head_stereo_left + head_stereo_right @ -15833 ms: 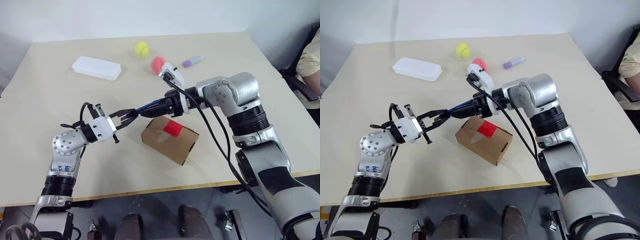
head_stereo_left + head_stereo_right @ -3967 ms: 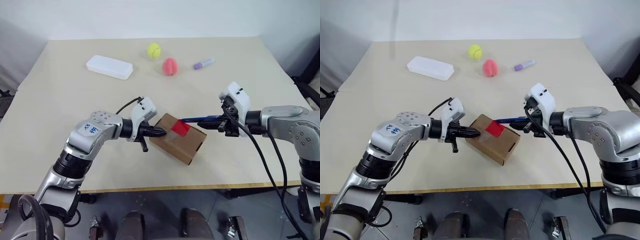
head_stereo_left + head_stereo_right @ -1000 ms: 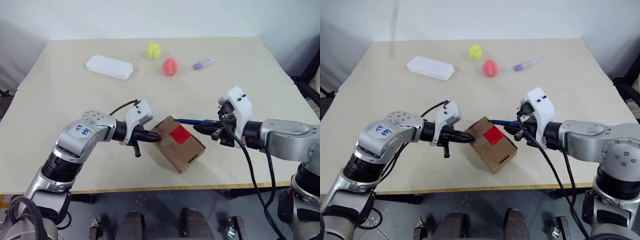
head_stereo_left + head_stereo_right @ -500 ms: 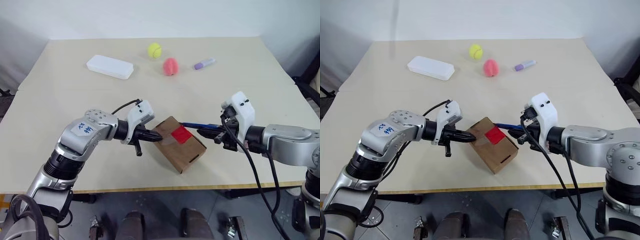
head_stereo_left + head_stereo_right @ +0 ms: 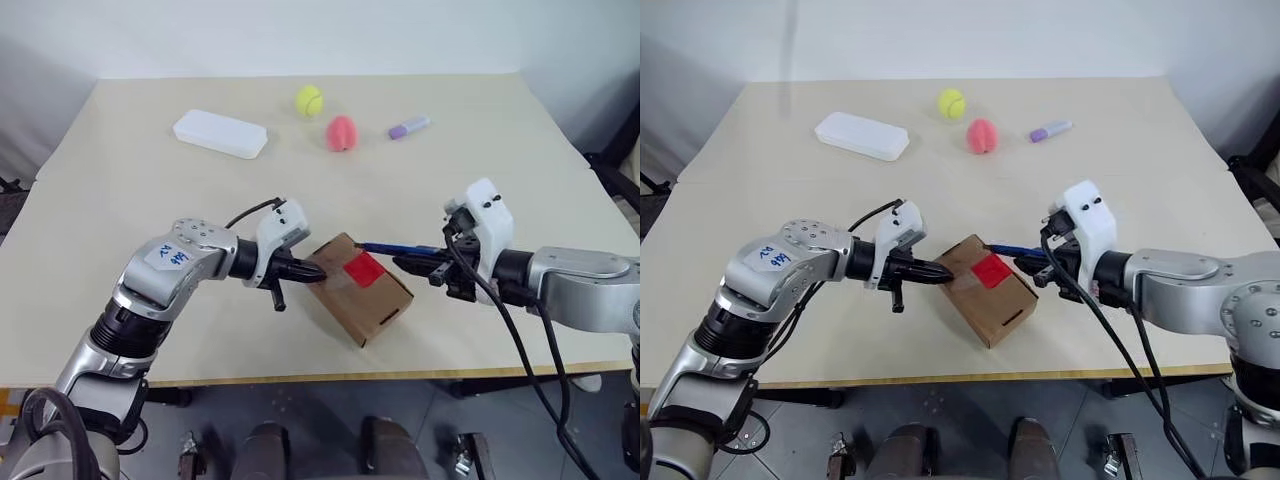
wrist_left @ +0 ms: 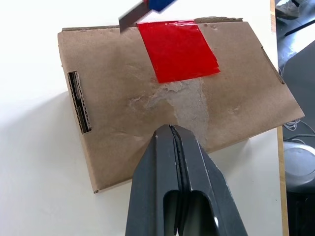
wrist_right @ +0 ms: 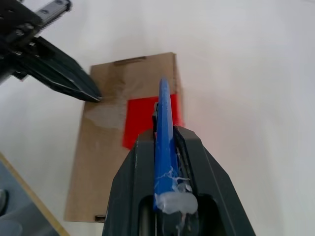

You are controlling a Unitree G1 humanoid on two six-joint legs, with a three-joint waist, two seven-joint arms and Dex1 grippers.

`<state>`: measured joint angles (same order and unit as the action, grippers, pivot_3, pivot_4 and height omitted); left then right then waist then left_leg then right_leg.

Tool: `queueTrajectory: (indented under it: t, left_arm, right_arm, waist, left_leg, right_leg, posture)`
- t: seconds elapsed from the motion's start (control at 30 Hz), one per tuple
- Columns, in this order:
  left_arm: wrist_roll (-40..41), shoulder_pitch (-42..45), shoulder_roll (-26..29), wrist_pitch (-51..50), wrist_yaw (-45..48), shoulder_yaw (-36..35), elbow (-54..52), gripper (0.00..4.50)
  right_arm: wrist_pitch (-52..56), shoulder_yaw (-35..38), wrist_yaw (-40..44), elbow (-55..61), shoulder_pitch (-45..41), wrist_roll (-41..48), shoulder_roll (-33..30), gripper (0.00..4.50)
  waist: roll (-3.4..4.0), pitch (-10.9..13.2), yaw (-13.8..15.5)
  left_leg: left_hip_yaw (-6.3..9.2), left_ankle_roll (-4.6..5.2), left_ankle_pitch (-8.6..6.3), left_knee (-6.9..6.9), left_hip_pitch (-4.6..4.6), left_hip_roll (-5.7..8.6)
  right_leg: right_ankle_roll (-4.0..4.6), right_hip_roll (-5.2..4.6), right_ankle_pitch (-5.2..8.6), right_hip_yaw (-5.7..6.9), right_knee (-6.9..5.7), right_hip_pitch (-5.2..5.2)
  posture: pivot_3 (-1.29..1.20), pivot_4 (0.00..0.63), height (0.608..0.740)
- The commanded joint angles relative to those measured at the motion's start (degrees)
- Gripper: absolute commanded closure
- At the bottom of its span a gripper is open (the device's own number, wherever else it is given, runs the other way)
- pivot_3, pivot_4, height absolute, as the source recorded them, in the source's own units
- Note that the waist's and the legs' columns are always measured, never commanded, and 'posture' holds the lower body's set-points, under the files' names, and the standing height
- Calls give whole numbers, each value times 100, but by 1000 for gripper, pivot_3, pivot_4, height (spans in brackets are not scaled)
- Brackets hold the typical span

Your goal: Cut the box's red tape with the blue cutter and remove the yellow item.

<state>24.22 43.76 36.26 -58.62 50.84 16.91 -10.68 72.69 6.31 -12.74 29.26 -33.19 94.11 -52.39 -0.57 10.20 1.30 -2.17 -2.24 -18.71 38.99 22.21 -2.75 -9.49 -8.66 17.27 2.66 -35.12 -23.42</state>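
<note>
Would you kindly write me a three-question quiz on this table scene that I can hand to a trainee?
1. True or false: the right claw is shut on the blue cutter.
2. Where does the shut left claw rest? A) against the box, B) on the white case, C) around the tennis ball.
3. Fill in: the cutter's tip lies at the edge of the ____ tape on the box.

Key: 1 true; 2 A; 3 red.
</note>
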Motion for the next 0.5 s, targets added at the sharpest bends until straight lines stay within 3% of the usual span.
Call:
queueTrajectory:
  t: [0.03,0.5]
  left_arm:
    - [-145,-148,14,-119,-4,299,105,4500]
    - [-125,-184,-9,-139,-26,292,70,4500]
  right_arm:
    - [-265,-19,-41,121,-3,180,-181,4383]
    - [-621,-139,-47,25,31,197,-470,4383]
  waist:
    - [0,0,2]
    - [0,0,6]
  left_leg:
    - [0,1,0,0,0,0]
    - [-1,2,-1,0,2,0]
  right_leg:
    - [0,0,0,0,1,0]
    - [0,0,0,0,5,0]
  posture:
    - [0,150,740]
    - [0,150,740]
